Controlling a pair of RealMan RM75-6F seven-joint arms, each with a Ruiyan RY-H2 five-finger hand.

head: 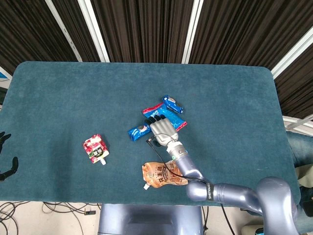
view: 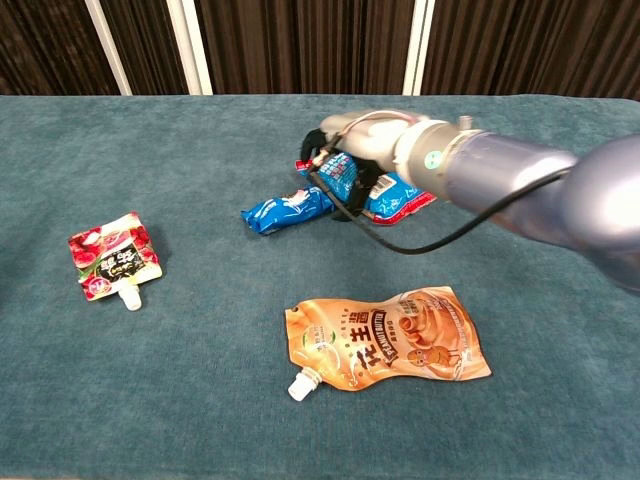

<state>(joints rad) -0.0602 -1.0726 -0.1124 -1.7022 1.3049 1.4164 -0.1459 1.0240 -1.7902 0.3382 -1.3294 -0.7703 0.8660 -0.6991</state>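
Note:
My right hand [head: 162, 130] [view: 350, 135] reaches over the middle of the table, fingers spread above a large blue snack packet [head: 177, 120] [view: 400, 192]. Whether it touches the packet I cannot tell; nothing is gripped. A small blue packet [head: 139, 130] [view: 287, 209] lies just left of the hand. Another small blue packet [head: 172, 104] lies beyond it, hidden by the arm in the chest view. An orange spouted pouch [head: 165, 175] [view: 390, 340] lies under the forearm near the front edge. My left hand [head: 6, 164] shows at the far left edge, fingers apart and holding nothing.
A small red spouted pouch [head: 95, 148] [view: 112, 255] lies alone at the front left. Everything rests on a teal cloth-covered table [head: 73, 93]. Dark curtains with white posts stand behind the far edge.

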